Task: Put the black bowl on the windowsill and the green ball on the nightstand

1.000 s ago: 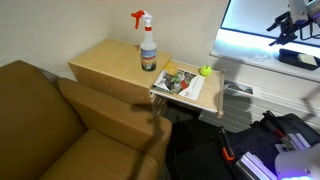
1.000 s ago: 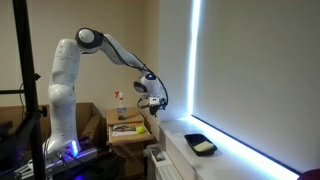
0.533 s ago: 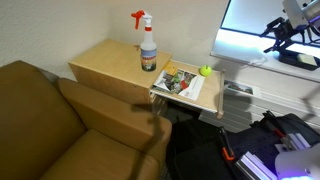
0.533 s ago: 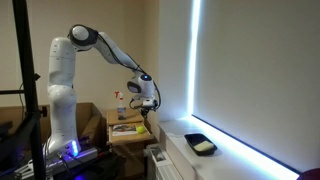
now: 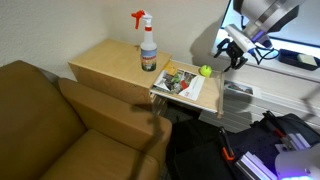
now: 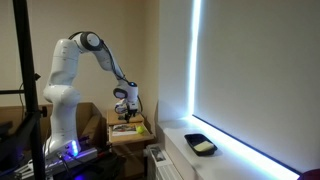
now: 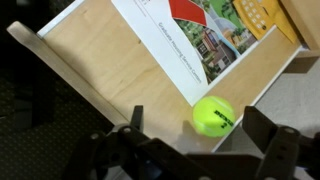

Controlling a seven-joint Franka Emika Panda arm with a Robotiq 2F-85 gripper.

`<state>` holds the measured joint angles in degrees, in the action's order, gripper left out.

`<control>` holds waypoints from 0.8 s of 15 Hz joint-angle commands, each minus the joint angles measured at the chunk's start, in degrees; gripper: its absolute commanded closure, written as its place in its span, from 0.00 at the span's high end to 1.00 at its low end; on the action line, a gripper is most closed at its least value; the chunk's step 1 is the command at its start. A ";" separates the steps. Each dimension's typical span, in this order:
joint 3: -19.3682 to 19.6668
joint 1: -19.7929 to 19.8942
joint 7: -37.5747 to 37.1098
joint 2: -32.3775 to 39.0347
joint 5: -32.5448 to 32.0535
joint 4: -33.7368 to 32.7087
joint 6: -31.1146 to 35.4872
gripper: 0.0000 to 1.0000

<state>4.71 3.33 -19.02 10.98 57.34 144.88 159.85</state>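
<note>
Tool (image 5: 233, 57) moved from windowsill (image 6: 175, 137) to above green ball (image 7: 214, 115), jaws spread

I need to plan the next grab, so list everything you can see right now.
green ball: one, yellow-green, near a corner of the wooden side shelf
magazine: one, multicoloured, flat on that shelf
spray bottle: one, clear with a red trigger, upright on the nightstand
nightstand: one, light wood, beside the sofa
black bowl: one, on the windowsill
windowsill: one, white, below the blind
sofa: one, brown
robot arm: one, white
gripper: one, black, open, just above the ball
</note>
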 commanded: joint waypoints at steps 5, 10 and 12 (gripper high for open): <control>1.14 -2.12 -2.44 5.34 -3.81 -1.88 7.62 1.00; -1.26 -2.30 -1.94 15.49 -1.92 -11.71 13.48 1.00; -1.21 -2.63 -3.04 18.47 -3.17 -16.36 12.65 1.00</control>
<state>3.75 1.26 -20.67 23.88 54.89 135.52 172.08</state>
